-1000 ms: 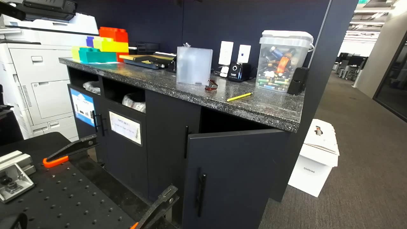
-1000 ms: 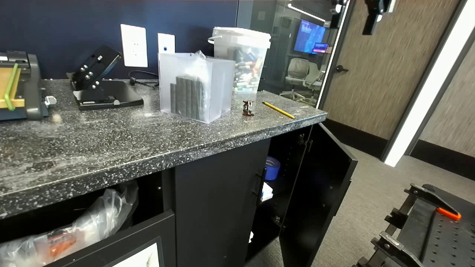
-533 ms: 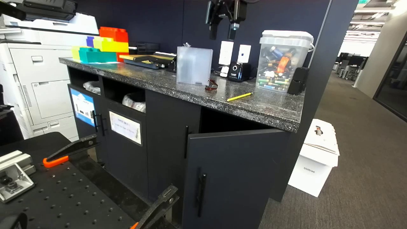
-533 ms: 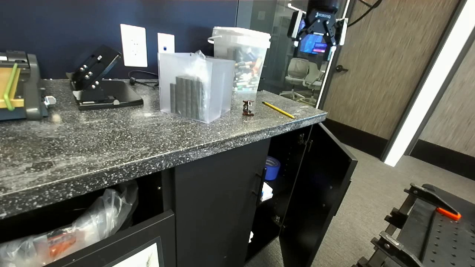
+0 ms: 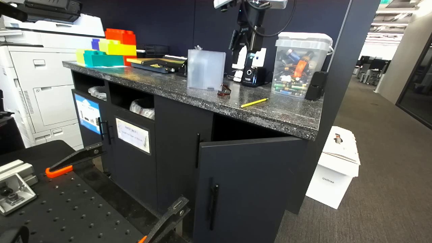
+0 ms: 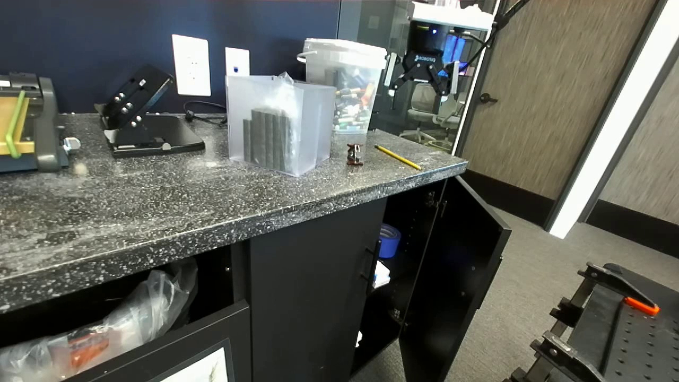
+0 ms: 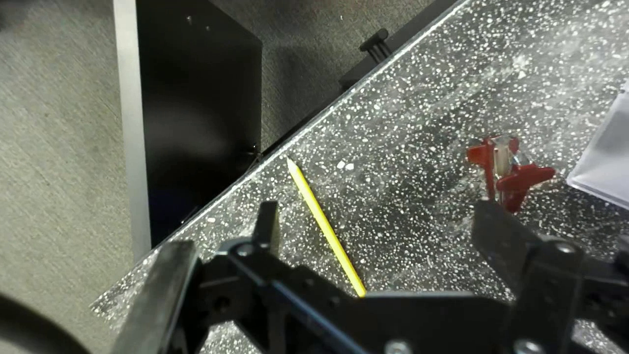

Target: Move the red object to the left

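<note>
Red object (image 7: 516,180), pale-centred, small, on the counter (image 7: 417,123); not grasped.

Wrist view: fingers (image 7: 499,236) spread wide, nothing held. Pencil (image 7: 327,228), yellow, lies on the counter, seen through the gap. Red object lies outside that gap, at picture right, its lower end showing just past the tip of the finger on that side. Outline branched; long axis uncertain. Container (image 7: 609,152) near it, further right.

In an exterior view: gripper (image 6: 419,98) hangs well above the counter, up and to picture right of the red object (image 6: 354,154); container (image 6: 281,127) just beside the latter at picture left.

In an exterior view: from picture left, container (image 5: 206,69), red object (image 5: 223,92), pencil (image 5: 254,103); gripper high, slightly right of the red object.

Judgement: approach stage. The coming move appears to call for a sideways shift toward the container, centring the gap over the red object, before any descent. If left means picture left in the exterior views, the container probably does not block a straight slide.
</note>
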`<control>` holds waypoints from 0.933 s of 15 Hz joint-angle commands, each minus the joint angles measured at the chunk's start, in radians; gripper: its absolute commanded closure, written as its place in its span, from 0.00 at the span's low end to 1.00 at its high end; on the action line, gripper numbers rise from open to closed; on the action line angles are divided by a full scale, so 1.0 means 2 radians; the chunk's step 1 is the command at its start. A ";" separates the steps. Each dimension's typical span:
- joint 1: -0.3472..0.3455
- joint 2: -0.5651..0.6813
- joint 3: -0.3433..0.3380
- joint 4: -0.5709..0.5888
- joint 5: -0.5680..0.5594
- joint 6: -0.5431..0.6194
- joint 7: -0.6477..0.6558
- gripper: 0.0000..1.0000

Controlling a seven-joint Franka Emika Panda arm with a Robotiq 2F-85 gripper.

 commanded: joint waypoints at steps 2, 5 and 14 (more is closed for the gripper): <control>0.012 0.082 -0.007 0.115 0.029 -0.037 0.042 0.00; 0.023 0.114 -0.008 0.155 0.030 -0.030 0.070 0.00; 0.039 0.201 -0.006 0.253 0.023 -0.041 0.130 0.00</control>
